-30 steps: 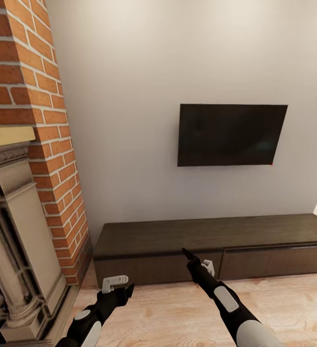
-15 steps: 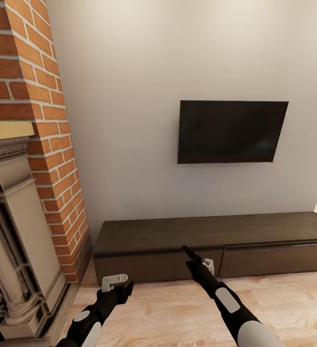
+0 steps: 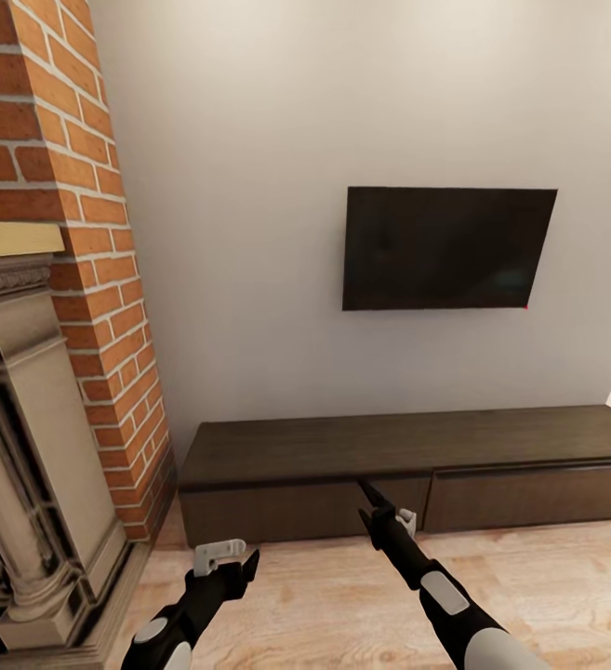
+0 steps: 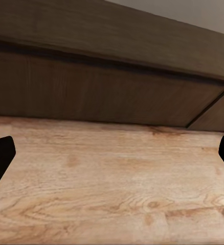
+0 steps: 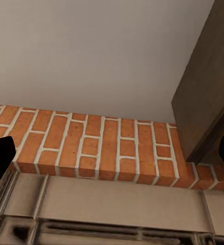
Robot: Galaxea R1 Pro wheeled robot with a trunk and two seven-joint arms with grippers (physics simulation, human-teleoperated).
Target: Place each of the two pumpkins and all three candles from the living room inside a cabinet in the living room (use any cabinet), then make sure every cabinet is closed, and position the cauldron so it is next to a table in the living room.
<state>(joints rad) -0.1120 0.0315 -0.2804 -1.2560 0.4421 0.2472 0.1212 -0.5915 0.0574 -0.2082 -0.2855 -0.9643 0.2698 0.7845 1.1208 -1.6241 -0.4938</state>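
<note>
Cabinet [image 3: 407, 465] closed, just beyond both jaws, left spread empty, right spread empty

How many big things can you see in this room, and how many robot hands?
Cabinet: 1
TV: 1
Brick chimney: 1
Fireplace surround: 1
Grippers: 2, the left gripper and the right gripper
Total: 6
</note>
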